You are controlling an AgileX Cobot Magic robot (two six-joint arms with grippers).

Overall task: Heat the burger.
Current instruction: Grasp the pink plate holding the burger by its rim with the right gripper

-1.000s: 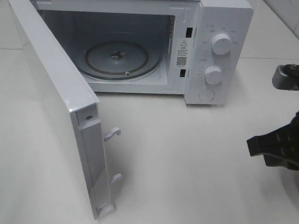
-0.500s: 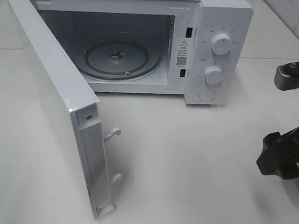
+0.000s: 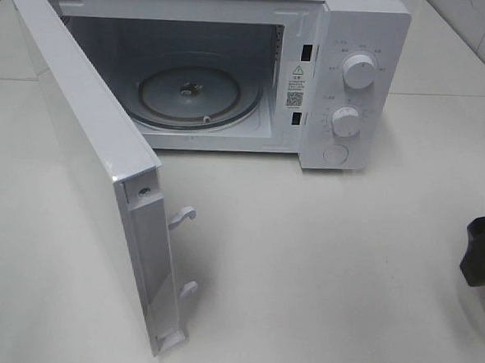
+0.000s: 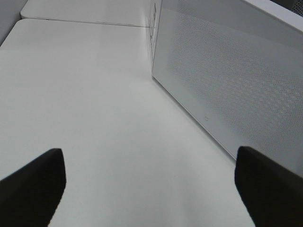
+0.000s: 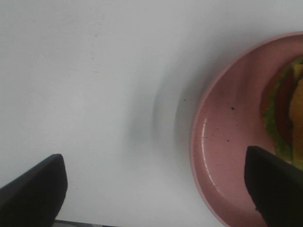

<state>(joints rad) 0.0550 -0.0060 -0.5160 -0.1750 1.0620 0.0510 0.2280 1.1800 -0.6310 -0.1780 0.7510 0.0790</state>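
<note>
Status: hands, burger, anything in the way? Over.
Left hand open, empty, by open white microwave door. Right hand open, empty, beside round pink plate. Lettuce-layered burger on plate, ungrasped. Glass turntable bare, nothing blocking.

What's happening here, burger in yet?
Not yet. The microwave stands on the table with its door swung wide and its turntable bare. The burger sits on a pink plate, seen only in the right wrist view. The right pincer hangs open above the table beside the plate, holding nothing. The left pincer is open and empty beside the door.
</note>
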